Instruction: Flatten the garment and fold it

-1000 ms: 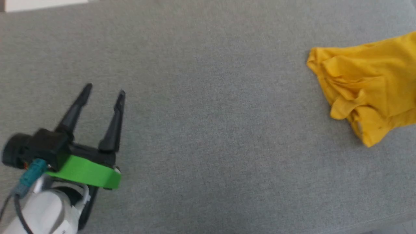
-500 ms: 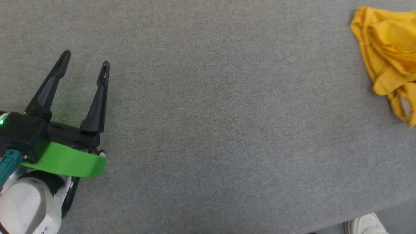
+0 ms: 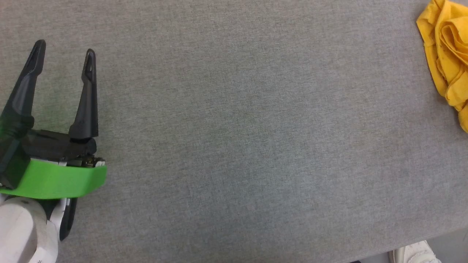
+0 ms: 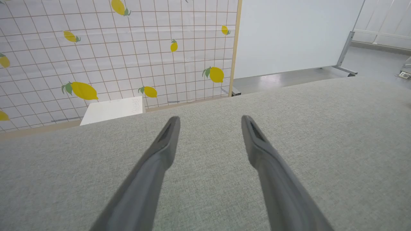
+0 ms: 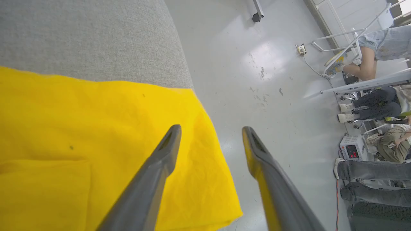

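While I am watching the feeds, my left claw [image 3: 64, 49] is hovering over the grey table [image 3: 237, 146] with its fingers spread wide and nothing between them. The yellow shirt [image 3: 444, 54] is lying bunched far off to that claw's right, well apart from it. My right claw [image 5: 211, 128] is hanging released too, gripping nothing; the shirt is spreading flat beneath one of its fingers, its corner reaching past the table's edge, and the other finger is pointing over the shiny floor [image 5: 273, 64].
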### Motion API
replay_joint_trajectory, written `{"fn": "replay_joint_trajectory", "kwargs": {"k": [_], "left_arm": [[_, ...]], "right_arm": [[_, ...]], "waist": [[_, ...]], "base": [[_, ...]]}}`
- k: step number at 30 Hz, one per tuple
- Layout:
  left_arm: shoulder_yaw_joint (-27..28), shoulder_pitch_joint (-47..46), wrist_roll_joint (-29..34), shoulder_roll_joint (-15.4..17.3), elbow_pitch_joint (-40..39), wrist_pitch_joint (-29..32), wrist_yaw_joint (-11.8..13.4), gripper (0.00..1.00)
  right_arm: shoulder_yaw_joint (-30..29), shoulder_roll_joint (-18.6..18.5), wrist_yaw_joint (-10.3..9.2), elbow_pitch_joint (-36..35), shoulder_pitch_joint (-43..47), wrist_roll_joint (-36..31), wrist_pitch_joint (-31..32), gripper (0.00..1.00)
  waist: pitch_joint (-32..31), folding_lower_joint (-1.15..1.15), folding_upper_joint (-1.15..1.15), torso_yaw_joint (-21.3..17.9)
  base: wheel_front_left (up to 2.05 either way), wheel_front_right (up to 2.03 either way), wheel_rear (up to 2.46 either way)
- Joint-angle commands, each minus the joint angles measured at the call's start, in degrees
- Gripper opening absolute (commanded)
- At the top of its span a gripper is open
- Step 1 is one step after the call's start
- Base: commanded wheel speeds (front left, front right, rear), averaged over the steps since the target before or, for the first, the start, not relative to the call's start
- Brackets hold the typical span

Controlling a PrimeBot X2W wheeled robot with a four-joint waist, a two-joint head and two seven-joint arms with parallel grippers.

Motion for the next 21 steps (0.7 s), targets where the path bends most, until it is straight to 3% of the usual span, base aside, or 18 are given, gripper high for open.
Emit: {"fn": "replay_joint_trajectory", "kwargs": {"k": [1,10,21], "left_arm": [[0.3,-0.4,0.1,-0.5,0.2,-0.6,0.4,1.0],[-1.3,1.0,-1.7,-4.3,4.6,-4.3,0.2,1.0],[-2.7,7.5,-6.3,-11.1,12.3,-7.6,-0.9,1.0]], "right_arm": [[0.0,-0.3,-0.1,0.7,-1.2,-0.5,-0.6,1.0],[0.9,-0.8,-0.1,4.4,-1.3,0.5,-3.9,1.0],[3.1,8.0,-0.1,-2.1,6.8,5.2,-10.2,1.0]], "waist": [[-0.5,-0.01,0.0,0.3],[-7.0,-0.01,0.0,2.2],[-21.7,-0.01,0.0,6.3]], "base": [[0.0,0.0,0.0],[0.0,0.0,0.0],[0.0,0.0,0.0]]}}
